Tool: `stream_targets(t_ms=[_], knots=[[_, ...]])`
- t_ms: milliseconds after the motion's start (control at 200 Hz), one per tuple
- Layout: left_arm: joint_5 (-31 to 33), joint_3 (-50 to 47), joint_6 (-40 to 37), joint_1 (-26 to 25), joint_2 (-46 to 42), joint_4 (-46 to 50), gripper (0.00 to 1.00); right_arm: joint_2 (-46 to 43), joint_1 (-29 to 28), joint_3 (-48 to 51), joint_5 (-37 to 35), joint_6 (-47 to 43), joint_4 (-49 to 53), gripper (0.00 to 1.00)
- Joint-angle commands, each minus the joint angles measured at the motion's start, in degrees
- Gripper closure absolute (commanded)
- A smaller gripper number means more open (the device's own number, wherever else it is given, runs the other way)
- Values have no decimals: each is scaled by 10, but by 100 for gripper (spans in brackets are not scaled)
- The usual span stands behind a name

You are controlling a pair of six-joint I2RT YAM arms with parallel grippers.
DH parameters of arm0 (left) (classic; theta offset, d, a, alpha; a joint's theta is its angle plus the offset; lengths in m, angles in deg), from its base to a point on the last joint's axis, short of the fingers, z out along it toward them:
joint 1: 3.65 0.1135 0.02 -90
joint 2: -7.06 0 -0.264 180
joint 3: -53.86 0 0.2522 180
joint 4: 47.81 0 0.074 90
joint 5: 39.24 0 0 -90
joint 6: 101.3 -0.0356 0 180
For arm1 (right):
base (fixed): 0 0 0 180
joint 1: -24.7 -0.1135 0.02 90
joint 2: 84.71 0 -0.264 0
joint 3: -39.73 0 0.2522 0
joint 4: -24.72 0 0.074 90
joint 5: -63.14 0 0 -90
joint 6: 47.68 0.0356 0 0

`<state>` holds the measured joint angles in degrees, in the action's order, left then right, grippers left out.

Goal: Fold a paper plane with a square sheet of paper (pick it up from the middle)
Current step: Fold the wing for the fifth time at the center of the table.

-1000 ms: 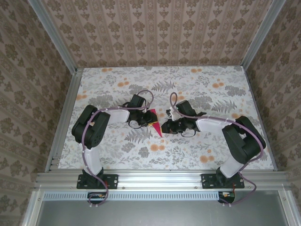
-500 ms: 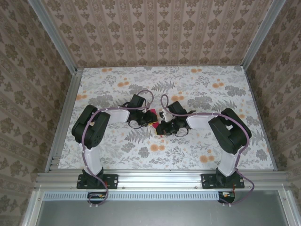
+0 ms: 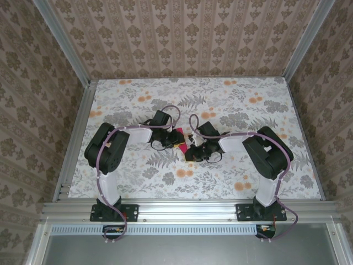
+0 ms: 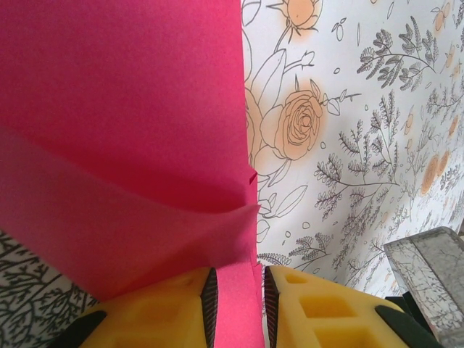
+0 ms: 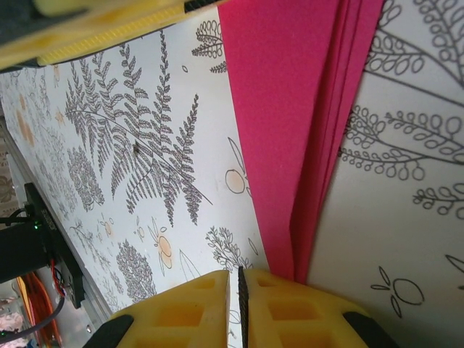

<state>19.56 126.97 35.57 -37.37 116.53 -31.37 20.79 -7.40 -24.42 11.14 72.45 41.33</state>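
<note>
The magenta-pink paper is folded into several creased layers.

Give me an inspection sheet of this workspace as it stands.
Surface: floral tablecloth, lying flat.
Job's things: pink paper, folded in layers, at mid-table between the grippers.
Clutter: nothing seen.
Grippers: left gripper part open around the paper; right gripper shut, beside the paper's folded edge.
Cables: purple cables run along both arms.
Surroundings: patterned walls, aluminium frame.
</note>
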Motion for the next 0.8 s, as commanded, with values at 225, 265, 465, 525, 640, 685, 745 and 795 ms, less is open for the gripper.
stream_targets(t_ms=[225, 265, 465, 525, 640, 685, 745, 795], knots=[[12, 9, -19, 6, 17, 25, 73, -64, 3, -22, 15, 10, 26, 83], [12, 10, -19, 6, 18, 25, 73, -55, 3, -29, 11, 7, 29, 83], [9, 12, -19, 6, 17, 25, 73, -5, 3, -55, -4, -3, 37, 84], [7, 11, -20, 5, 17, 24, 73, 5, 3, -62, -8, -5, 39, 84], [6, 12, -20, 5, 17, 24, 73, 22, 3, -68, -24, -15, 53, 84], [5, 11, -20, 5, 16, 24, 73, 30, 3, -69, -31, -18, 60, 85], [4, 13, -23, 5, 15, 23, 73, 38, 3, -67, -38, -19, 65, 85], [1, 13, -24, 5, 14, 24, 73, 43, 3, -60, -42, -19, 67, 86]])
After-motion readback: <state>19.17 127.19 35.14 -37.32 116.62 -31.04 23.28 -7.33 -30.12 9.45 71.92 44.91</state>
